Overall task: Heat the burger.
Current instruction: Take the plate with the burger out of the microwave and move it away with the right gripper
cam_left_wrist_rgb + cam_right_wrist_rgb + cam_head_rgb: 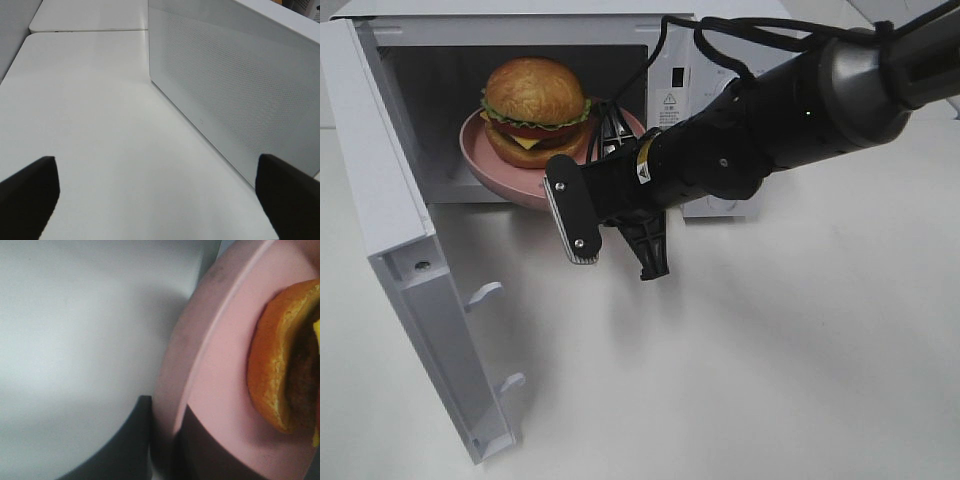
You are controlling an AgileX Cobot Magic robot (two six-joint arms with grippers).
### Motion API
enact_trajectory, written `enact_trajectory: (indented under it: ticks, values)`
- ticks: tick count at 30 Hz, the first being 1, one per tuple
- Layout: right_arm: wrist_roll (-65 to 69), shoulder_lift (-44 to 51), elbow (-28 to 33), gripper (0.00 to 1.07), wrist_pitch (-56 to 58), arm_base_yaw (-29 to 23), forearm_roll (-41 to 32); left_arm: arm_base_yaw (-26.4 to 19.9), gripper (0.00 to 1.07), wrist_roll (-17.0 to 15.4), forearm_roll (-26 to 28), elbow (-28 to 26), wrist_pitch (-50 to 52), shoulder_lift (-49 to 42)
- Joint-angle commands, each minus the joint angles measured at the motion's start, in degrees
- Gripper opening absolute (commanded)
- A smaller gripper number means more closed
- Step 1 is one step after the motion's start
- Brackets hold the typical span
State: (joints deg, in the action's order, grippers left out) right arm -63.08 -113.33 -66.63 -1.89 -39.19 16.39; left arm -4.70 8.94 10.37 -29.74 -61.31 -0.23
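Right wrist view: my right gripper (165, 440) pinches round pink plate (220, 370) rim, golden-bun burger (534, 108) aboard; slide level out of white microwave (410, 130).

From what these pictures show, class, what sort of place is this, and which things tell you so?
Probably a robot test bench staged as a kitchen corner, not a real kitchen: a bare white table, a white microwave with its door open, and a burger on a pink plate gripped by the right gripper.
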Motion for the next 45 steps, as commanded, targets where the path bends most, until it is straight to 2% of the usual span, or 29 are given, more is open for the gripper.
enact_trajectory:
  ticks: [1, 17, 31, 38, 45]
  values:
    - [0.74, 4.18, 2.52, 0.0, -3.5, 0.86, -0.86, 0.23, 1.0, -0.17, 0.0, 0.11, -0.17, -0.4]
    - [0.74, 13.41, 15.13, 0.0, -8.08, 0.86, 0.8, 0.23, 1.0, -0.17, 0.0, 0.11, -0.17, -0.4]
    - [0.74, 22.75, 24.47, 0.0, -7.62, 0.86, 0.8, 0.23, 1.0, -0.17, 0.0, 0.11, -0.17, -0.4]
    - [0.74, 28.25, 28.59, 0.0, -4.98, 0.86, 0.97, 0.23, 1.0, -0.17, 0.0, 0.11, -0.17, -0.4]
    - [2.23, 34.72, 31.57, 0.0, 0.74, 0.86, 4.41, 0.23, 1.0, -0.17, 0.0, 0.11, -0.17, -0.4]
